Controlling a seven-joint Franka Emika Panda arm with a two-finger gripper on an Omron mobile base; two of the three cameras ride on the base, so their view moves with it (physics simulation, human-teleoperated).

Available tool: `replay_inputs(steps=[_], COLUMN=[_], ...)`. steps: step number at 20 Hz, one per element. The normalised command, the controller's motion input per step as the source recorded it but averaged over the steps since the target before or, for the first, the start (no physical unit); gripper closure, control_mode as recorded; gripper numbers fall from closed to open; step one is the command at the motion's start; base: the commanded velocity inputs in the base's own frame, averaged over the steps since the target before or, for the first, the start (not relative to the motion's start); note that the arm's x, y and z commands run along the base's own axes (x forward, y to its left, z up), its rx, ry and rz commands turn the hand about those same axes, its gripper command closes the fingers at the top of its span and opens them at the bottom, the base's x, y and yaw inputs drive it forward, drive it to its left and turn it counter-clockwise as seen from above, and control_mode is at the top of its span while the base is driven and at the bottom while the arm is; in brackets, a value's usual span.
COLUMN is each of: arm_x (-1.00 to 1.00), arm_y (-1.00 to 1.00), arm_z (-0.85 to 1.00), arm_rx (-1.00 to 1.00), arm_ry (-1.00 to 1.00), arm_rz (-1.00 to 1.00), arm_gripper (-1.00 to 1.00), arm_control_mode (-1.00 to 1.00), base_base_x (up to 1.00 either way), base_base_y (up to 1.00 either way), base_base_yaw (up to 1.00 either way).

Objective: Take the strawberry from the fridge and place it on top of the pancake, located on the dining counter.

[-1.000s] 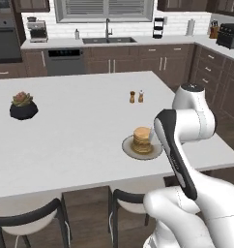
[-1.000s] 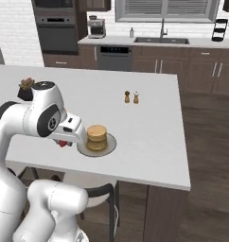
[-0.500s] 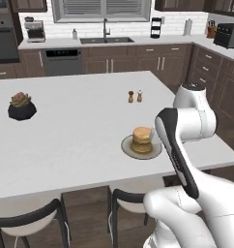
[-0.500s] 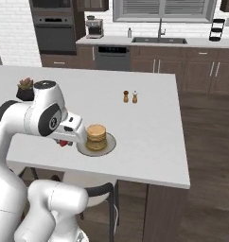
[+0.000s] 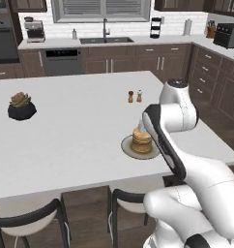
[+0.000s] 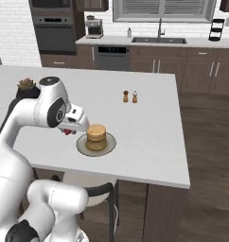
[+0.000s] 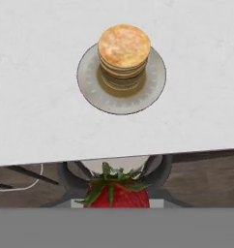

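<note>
Gripper (image 6: 69, 129) pinching small red strawberry (image 7: 114, 193), short of counter edge | tan pancake stack (image 7: 124, 51) on pale plate (image 7: 90, 87), white dining counter (image 7: 36, 97) | risk: early release, berry misses stack, rolls off rounded top

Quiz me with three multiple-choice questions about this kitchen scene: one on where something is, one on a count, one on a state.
1. Where is the stack of tan-brown pancakes?
A. on a round pale plate on the white dining counter
B. in the sink
C. on a chair

2. How many small shakers stand together on the counter?
A. one
B. two
C. four

3. What state is the small red strawberry in?
A. on the pancakes
B. lying on the floor
C. held at the gripper, short of the plate

Answers: 1 A, the plate sits on the white top. 2 B, a pair shows. 3 C, hand view shows it below the counter edge.
</note>
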Motion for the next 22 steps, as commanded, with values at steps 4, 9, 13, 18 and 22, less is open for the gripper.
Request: replay_inputs(steps=[4, 9, 13, 18, 22], arm_x=[1.0, 1.0, 1.0, 0.98, 0.95], arm_y=[0.0, 0.0, -0.11, -0.53, -0.01], arm_z=[-0.09, -0.03, -0.42, -0.83, -0.27], arm_rx=[0.0, 0.0, 0.0, 0.03, 0.0], arm_ry=[-0.02, 0.03, 0.24, 0.16, 0.01], arm_rz=[0.0, 0.0, -0.01, -0.03, -0.01], arm_gripper=[1.0, 1.0, 1.0, 1.0, 1.0], arm_control_mode=[-1.0, -1.0, -1.0, -1.0, -1.0], base_base_x=[0.0, 0.0, 0.0, 0.0, 0.0], base_base_y=[0.0, 0.0, 0.0, 0.0, 0.0], base_base_yaw=[0.0, 0.0, 0.0, 0.0, 0.0])
